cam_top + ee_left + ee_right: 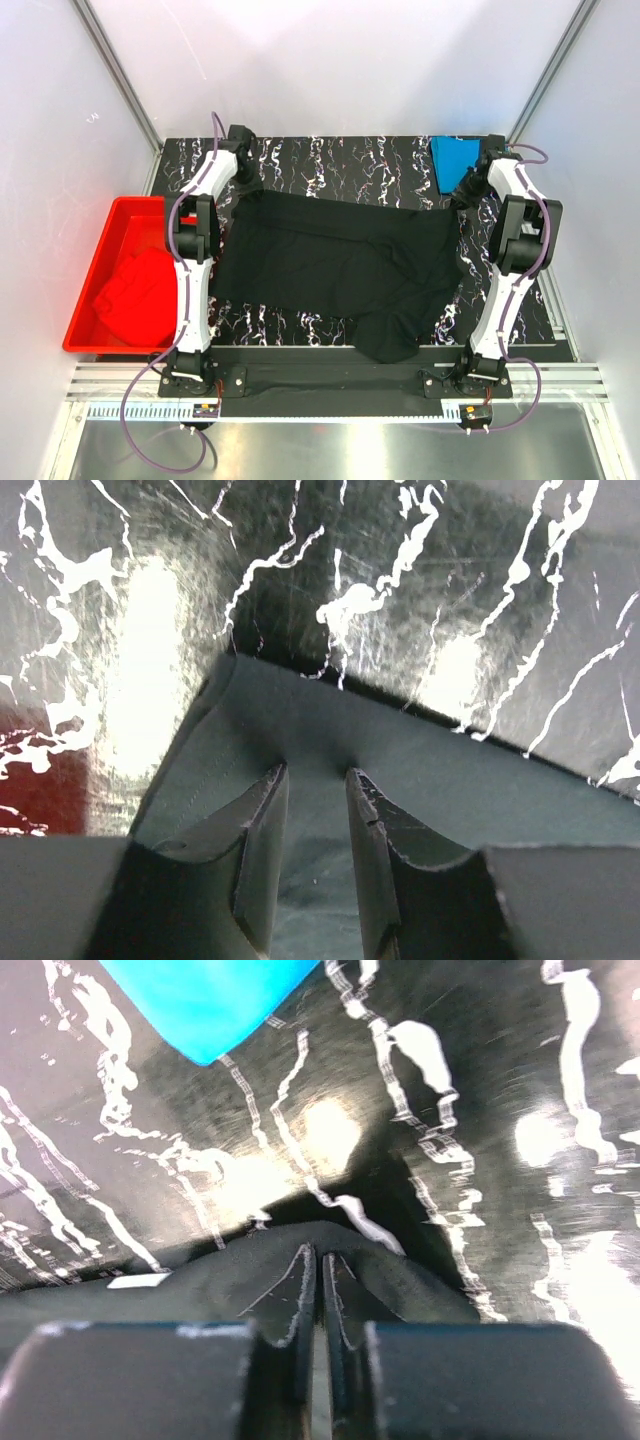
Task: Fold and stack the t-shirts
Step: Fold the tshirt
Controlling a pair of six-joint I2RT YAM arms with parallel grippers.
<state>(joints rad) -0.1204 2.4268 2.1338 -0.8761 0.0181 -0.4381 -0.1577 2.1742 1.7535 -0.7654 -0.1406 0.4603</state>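
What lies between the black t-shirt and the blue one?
Between the black t-shirt and the blue t-shirt, only bare marbled tabletop, per the right wrist view.

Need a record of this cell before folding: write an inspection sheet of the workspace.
Surface: black marbled tabletop, largely under cloth.
Job's things: black t-shirt spread flat, one part reaching the near edge; blue t-shirt folded, far right corner; red t-shirt crumpled in red tub.
Clutter: nothing seen.
Grippers: left gripper jaws apart, tips on the black t-shirt's far left corner; right gripper shut on its far right corner.
Cables: purple cables along both arms, loose loops at the front.
Surroundings: white walls, aluminium frame.
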